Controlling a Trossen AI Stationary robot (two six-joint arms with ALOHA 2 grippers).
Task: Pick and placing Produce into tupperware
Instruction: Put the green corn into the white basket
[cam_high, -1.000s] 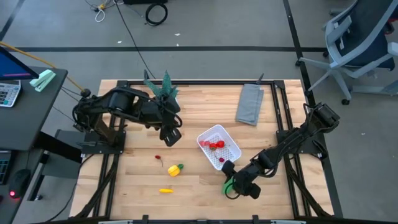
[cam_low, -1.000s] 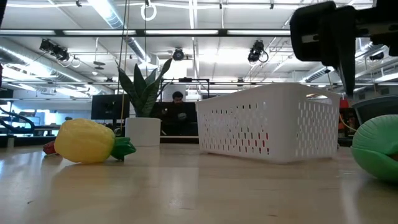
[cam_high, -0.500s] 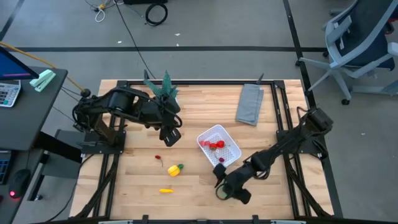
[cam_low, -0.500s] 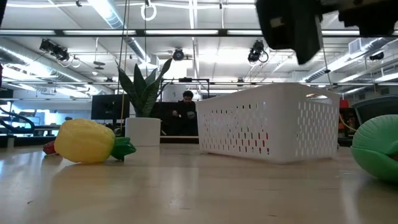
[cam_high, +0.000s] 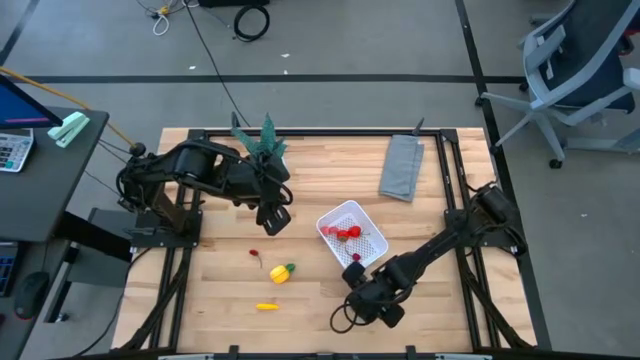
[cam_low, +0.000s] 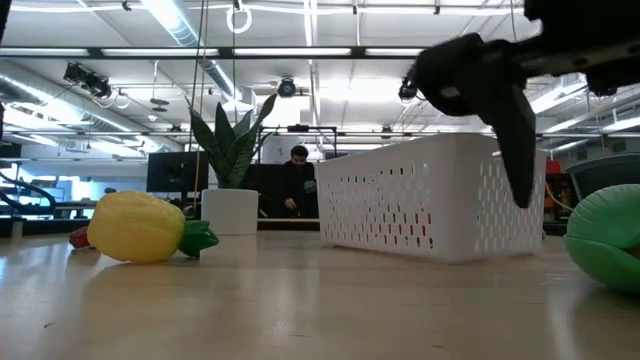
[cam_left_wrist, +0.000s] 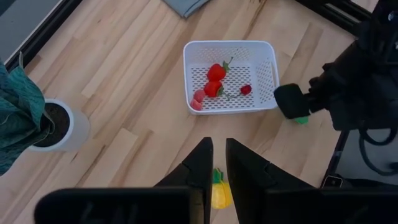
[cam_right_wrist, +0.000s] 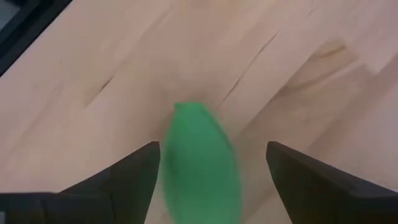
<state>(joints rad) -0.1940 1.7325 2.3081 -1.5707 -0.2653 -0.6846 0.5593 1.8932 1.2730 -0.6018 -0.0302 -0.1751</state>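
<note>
Right wrist view carries the step in hand: the right gripper (cam_right_wrist: 208, 186) hangs over the green oblong (cam_right_wrist: 200, 158), its two dark fingers spread wide to either side with bare wood between them and the piece, so it is open and holds nothing. Seen from above, that gripper (cam_high: 352, 312) sits at the near edge of the table, just near of the tupperware (cam_high: 327, 225), and the arm hides the green piece there; at table height the piece shows at the far right edge (cam_low: 605, 240), resting on the wood. The tupperware already holds several red pieces (cam_left_wrist: 214, 81). Still out on the table to the left are the yellow piece with green end (cam_high: 283, 271), the thin yellow-orange one (cam_high: 266, 306) and a small red piece (cam_high: 254, 253). The left gripper (cam_high: 276, 219) waits above the table left of the tupperware, its fingers close together with only a narrow gap and nothing between them. I judge this to be the approach for a grasp on the green oblong. The next move calls for a descent centred on the piece, with the fingers across its narrow width, then a close, a lift and a short carry to the tupperware's open top.
</note>
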